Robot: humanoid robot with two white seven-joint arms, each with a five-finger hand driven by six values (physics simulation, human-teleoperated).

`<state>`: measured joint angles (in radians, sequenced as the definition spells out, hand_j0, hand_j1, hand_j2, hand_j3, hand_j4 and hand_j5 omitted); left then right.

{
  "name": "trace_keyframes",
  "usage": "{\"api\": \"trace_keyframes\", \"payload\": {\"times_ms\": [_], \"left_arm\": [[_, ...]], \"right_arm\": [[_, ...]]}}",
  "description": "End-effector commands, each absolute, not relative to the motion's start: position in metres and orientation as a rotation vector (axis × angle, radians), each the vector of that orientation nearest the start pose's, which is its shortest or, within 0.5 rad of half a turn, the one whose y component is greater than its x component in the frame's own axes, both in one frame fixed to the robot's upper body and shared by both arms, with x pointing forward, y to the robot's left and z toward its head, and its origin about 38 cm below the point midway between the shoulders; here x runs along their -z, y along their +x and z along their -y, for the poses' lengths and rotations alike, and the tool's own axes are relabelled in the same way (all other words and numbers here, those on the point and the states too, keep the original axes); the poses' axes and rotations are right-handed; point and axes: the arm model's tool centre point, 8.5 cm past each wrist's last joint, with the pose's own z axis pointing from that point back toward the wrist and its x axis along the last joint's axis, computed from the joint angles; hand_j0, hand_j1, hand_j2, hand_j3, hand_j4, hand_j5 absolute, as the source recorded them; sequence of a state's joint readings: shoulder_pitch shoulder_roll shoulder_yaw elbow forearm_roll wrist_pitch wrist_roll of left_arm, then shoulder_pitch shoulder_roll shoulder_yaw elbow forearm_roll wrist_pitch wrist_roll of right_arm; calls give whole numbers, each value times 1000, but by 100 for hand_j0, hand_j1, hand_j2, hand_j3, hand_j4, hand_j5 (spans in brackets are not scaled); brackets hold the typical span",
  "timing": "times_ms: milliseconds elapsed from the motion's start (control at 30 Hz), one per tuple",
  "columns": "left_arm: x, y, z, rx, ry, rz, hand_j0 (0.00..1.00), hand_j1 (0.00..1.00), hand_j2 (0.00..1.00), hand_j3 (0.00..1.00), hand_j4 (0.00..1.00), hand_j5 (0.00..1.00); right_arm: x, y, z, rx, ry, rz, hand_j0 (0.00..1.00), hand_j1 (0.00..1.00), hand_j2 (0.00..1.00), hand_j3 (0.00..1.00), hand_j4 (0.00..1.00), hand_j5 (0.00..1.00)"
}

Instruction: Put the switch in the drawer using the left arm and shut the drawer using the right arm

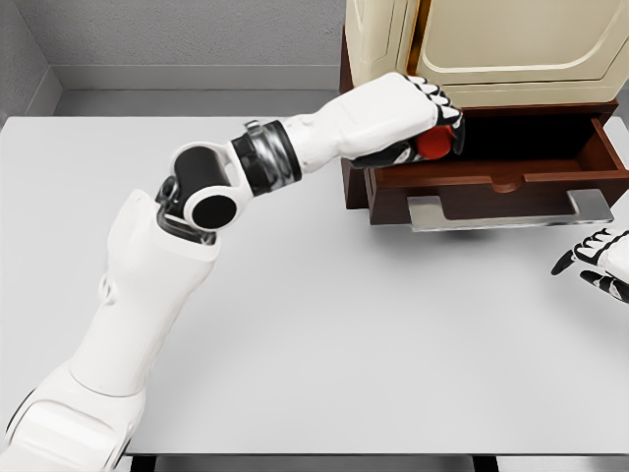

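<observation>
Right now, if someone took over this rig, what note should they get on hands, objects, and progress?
Left hand: shut on the red switch, held over the left end of the open drawer.
Right hand: at the right edge, over the table, fingers relaxed, holding nothing, apart from the drawer handle.
Done: switch picked up and carried to the drawer.
Left: release the switch inside, withdraw the left arm, push the drawer closed with the right.

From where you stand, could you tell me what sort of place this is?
Probably a simulated test room: a bare white table, grey walls, and one small cabinet with an open drawer.
</observation>
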<state>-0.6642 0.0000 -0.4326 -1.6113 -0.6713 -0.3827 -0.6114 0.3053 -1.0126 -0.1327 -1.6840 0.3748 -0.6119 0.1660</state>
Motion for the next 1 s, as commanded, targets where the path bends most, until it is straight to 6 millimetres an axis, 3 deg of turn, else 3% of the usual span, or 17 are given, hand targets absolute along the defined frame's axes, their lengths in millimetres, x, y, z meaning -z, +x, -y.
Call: {"api": "trace_keyframes", "payload": {"times_ms": [0, 200, 733, 900, 967], "left_arm": [[-300, 420, -19, -2298, -312, -2635, 49, 49, 49, 49, 49, 49], [-302, 425, -17, -2309, -322, -2620, 71, 71, 71, 71, 71, 71], [-302, 424, -15, -2311, -317, -2612, 72, 72, 72, 72, 72, 72], [-309, 411, -15, -2254, -309, -2618, 97, 97, 97, 97, 97, 97], [-312, 403, -14, -2222, -301, -2619, 100, 100, 100, 100, 100, 100]], "right_arm": [[-192, 294, 434, -1689, -585, 1470, 54, 54, 54, 54, 54, 54], [-192, 294, 434, -1687, -587, 1472, 54, 54, 54, 54, 54, 54], [-193, 294, 435, -1689, -587, 1471, 54, 54, 54, 54, 54, 54], [-197, 295, 436, -1690, -599, 1476, 55, 55, 55, 55, 55, 55], [-198, 295, 436, -1690, -602, 1478, 55, 55, 55, 55, 55, 55]]}}
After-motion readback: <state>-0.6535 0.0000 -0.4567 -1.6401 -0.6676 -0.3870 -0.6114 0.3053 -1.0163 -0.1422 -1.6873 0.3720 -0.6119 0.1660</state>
